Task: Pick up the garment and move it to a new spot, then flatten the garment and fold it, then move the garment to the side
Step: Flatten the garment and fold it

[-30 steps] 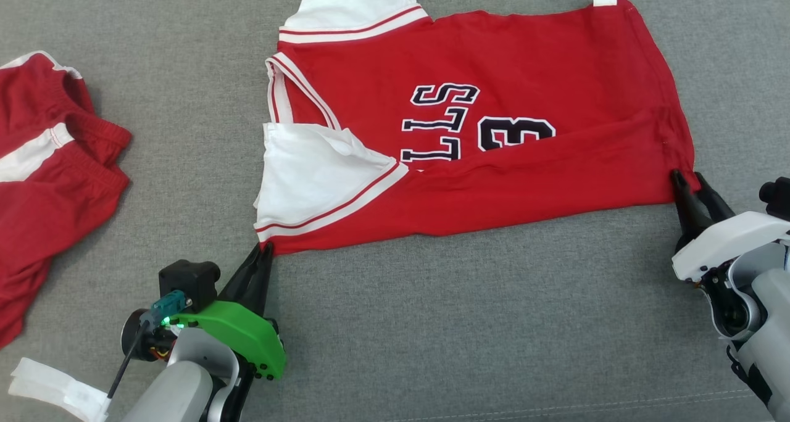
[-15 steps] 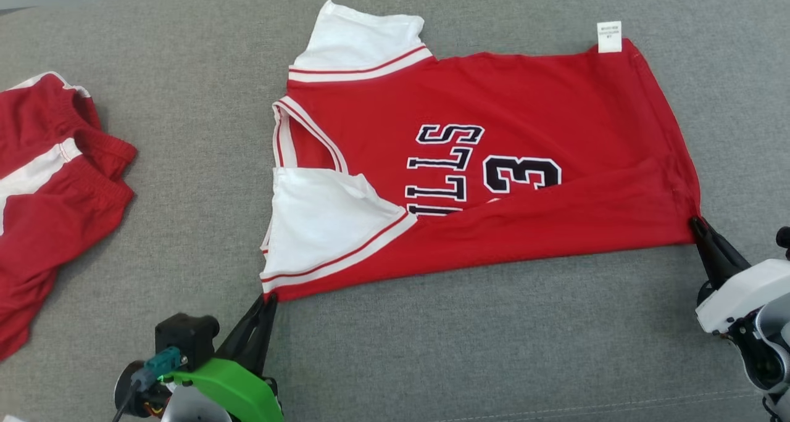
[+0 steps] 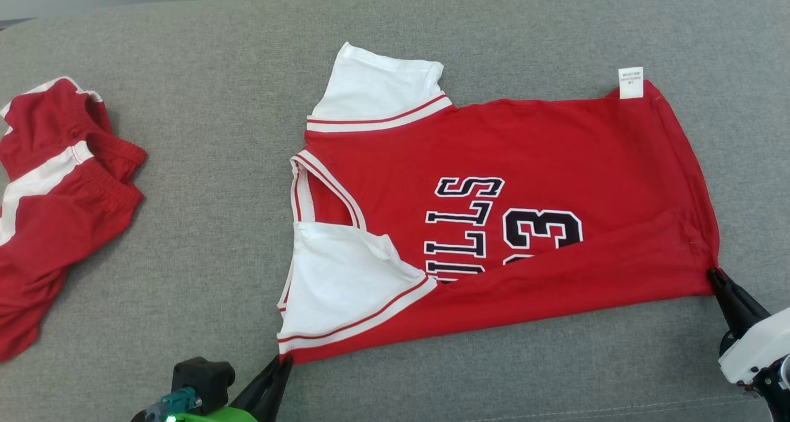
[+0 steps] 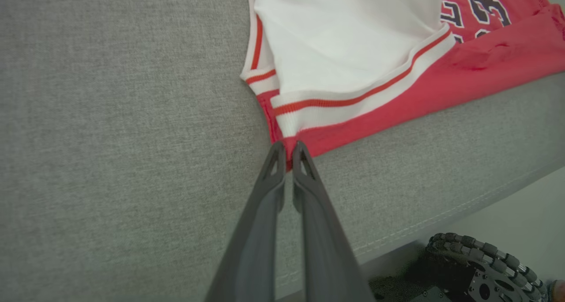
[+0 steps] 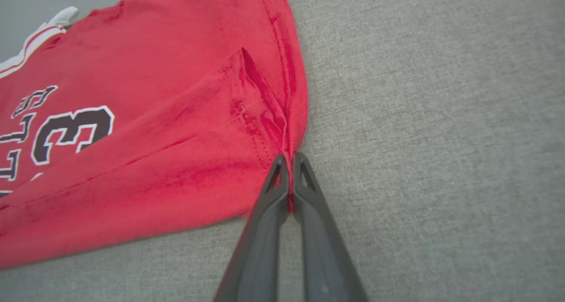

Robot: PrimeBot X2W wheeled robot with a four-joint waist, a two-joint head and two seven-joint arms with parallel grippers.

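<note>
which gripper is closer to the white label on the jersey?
Right. The right gripper pinches the jersey corner at the same end as the white label, on the robot's side. The left gripper pinches the sleeve-end corner, a full jersey length away.

The left end effector (image 4: pixel 286 154) rises from the bottom middle of the frame, its two dark fingers pinched together on the lowest red corner of the garment (image 4: pixel 353 50). The garment (red, with a white panel edged in striped trim) spreads toward the upper right over the grey fabric-covered table (image 4: pixel 110 138). A dark roller wheel (image 4: pixel 476 266) sits at the lower right.
</note>
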